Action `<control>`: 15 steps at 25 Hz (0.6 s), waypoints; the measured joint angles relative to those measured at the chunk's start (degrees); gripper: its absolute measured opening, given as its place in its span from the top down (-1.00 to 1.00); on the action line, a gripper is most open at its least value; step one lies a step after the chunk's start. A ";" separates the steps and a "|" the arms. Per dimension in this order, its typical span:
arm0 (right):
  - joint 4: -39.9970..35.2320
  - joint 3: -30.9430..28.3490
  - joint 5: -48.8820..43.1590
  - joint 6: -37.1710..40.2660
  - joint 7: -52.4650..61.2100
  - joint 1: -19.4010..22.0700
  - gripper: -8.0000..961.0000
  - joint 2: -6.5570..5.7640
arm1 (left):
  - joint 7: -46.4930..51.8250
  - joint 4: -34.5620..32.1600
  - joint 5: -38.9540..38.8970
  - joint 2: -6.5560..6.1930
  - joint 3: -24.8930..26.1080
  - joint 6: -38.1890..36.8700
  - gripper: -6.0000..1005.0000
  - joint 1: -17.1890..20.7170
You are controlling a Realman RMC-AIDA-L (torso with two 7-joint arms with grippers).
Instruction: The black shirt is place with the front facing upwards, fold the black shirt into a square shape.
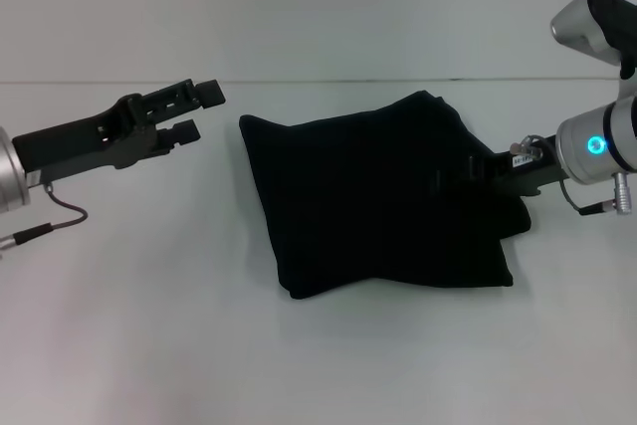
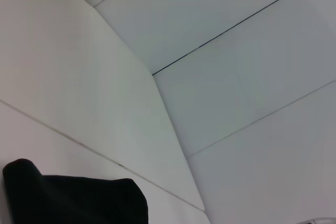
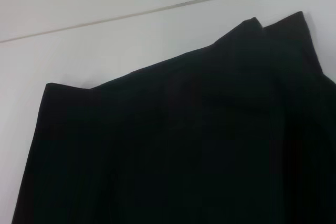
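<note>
Left gripper (image 1: 197,111) fingers spread beside folded black shirt (image 1: 378,201); right gripper's fingers hidden.

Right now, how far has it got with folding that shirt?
Mostly done, it seems: the black shirt lies folded into a compact, roughly four-sided bundle on the white table, edges uneven. The right gripper reaches over its right side; the left gripper hovers open, apart. Left: squaring the edges.

The black shirt (image 1: 373,201) lies between the left pincer (image 1: 196,109) and right pincer (image 1: 468,171).
</note>
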State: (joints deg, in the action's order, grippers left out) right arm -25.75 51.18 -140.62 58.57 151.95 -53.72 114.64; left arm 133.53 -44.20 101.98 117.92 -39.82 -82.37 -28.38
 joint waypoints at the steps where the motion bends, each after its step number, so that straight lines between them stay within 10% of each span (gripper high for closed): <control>1: -0.11 0.00 0.05 -0.26 -0.02 0.01 -0.16 0.08 | 0.00 0.00 0.02 0.02 0.00 0.12 -0.91 -0.05; 11: -1.51 -0.22 0.53 -1.06 -0.16 0.28 -0.14 0.28 | -0.02 0.04 -0.12 0.03 0.02 0.41 -0.91 -0.13; 15: -1.47 -0.11 0.48 -1.12 -0.16 0.21 0.23 0.26 | -0.03 0.18 -0.18 0.03 0.02 0.42 -0.91 -0.19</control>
State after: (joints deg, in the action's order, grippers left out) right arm -27.22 51.07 -140.14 57.46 151.79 -53.51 114.90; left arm 133.50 -44.01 101.81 117.95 -39.81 -81.95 -28.57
